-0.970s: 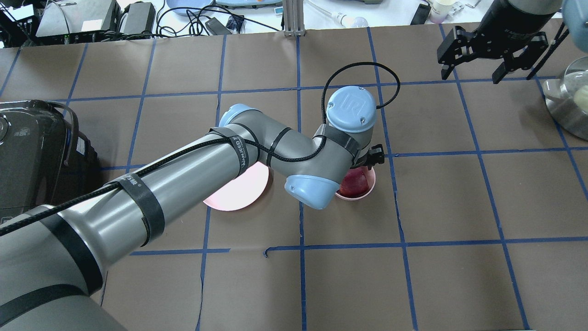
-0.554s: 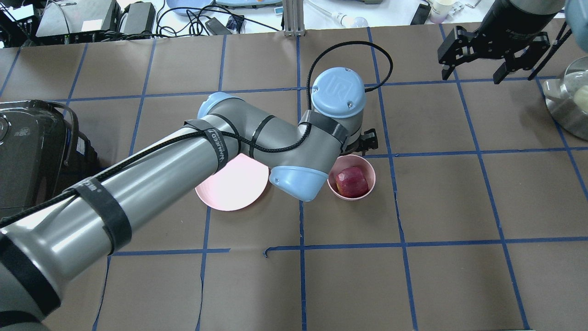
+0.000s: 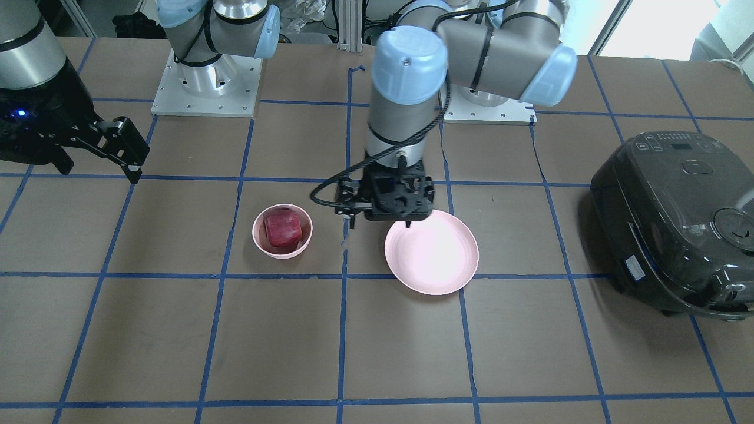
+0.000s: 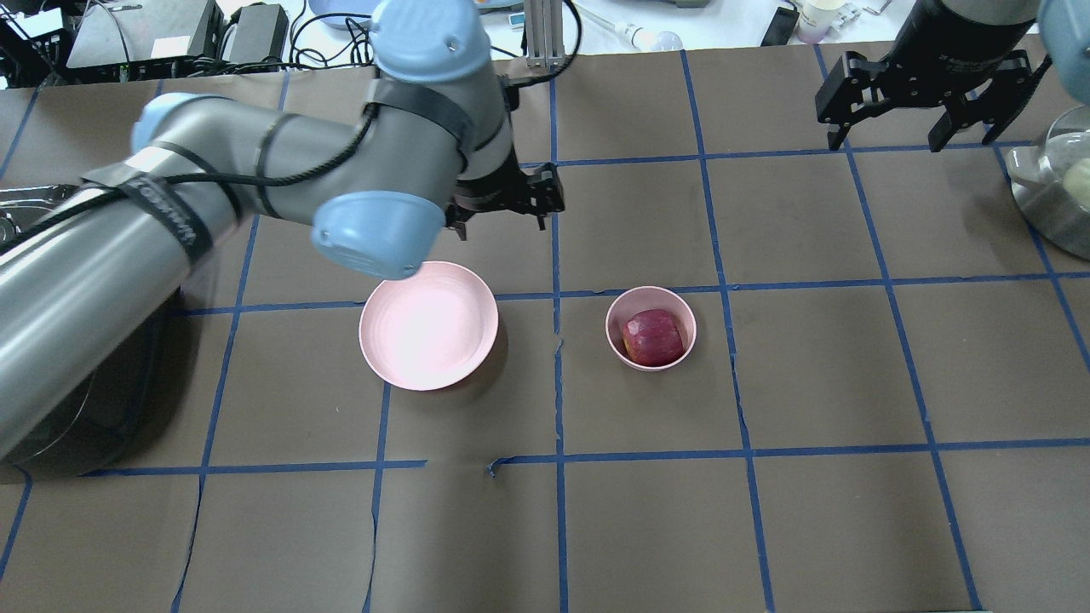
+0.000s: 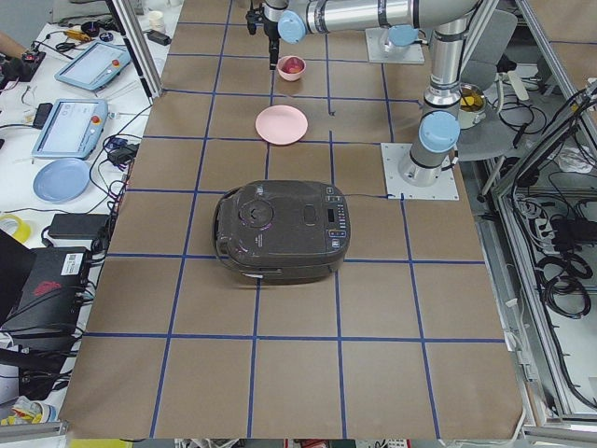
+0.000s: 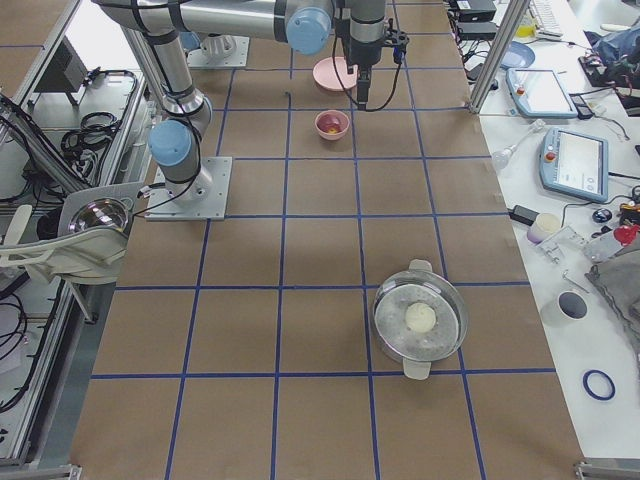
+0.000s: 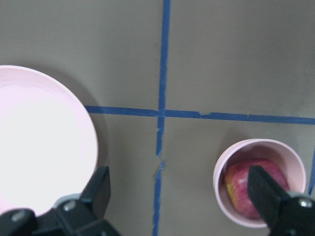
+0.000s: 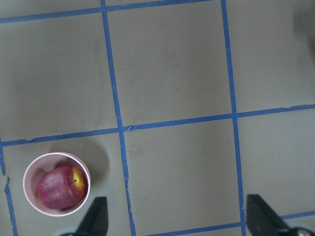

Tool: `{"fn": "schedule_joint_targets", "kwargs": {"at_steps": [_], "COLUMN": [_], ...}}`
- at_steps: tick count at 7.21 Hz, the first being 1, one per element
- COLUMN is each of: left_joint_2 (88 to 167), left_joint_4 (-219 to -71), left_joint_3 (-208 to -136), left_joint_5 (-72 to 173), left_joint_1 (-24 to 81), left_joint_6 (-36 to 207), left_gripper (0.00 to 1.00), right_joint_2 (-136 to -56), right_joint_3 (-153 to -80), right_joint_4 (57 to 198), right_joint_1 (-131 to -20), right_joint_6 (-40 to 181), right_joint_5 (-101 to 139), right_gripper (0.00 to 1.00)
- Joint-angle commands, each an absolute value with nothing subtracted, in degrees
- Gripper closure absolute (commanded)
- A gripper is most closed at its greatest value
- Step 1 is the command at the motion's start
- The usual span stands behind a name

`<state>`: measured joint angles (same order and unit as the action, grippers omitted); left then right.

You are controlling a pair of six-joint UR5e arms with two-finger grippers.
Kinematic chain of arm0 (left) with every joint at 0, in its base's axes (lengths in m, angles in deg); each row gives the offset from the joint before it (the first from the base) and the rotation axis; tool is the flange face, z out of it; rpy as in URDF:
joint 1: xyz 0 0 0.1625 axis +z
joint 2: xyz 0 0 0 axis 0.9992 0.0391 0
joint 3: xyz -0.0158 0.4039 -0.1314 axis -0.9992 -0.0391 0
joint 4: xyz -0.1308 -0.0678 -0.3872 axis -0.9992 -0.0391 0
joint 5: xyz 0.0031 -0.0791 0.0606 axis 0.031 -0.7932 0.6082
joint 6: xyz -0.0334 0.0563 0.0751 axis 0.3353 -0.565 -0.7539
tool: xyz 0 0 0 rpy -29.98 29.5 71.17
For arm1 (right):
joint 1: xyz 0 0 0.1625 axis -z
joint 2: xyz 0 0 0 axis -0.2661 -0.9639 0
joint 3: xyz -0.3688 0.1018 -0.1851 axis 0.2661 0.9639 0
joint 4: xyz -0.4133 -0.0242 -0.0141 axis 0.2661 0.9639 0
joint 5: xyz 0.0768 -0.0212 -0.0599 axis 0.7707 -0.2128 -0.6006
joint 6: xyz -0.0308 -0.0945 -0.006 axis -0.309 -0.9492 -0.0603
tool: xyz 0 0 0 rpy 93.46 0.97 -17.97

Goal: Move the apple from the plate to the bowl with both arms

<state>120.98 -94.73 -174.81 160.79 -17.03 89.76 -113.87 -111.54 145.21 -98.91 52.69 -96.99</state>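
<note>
The dark red apple [image 4: 653, 337] lies in the small pink bowl [image 4: 619, 339] near the table's middle. It also shows in the front view [image 3: 283, 228] and in both wrist views [image 7: 253, 189] [image 8: 61, 186]. The wide pink plate [image 4: 428, 336] sits empty to the bowl's left. My left gripper [image 4: 502, 220] is open and empty, raised above the table just beyond the plate's far edge, apart from the bowl. My right gripper [image 4: 890, 136] is open and empty, held high at the far right.
A dark rice cooker [image 3: 671, 218] stands on the table on my left side. A steel pot [image 4: 1052, 187] with a pale ball in it sits at the right edge. Cables and devices [image 4: 170, 38] crowd the bench beyond the far edge.
My left gripper has risen from over the bowl and swung back and to the left, past the plate. The apple stays in the bowl. The right arm has barely moved.
</note>
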Motion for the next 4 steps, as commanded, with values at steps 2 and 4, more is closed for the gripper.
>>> {"fn": "schedule_joint_targets", "kwargs": {"at_steps": [2,4], "left_joint_2": [112.3,109.0], "left_joint_4": [-108.7,-117.4], "left_joint_3": [-172.9,-167.9], "left_joint_5": [160.9,160.7], "left_joint_1": [-5.1,-2.9], "left_joint_6": [75.2,74.2], "left_gripper": [0.00,0.00], "right_joint_2": [-114.8,-116.2], "right_joint_3": [-111.6,-112.3], "right_joint_4": [145.1,144.5], "right_joint_1": [-102.7,-103.0], "right_joint_6": [52.8,52.8], "right_joint_5": [-95.3,-93.9], "right_gripper": [0.00,0.00]}}
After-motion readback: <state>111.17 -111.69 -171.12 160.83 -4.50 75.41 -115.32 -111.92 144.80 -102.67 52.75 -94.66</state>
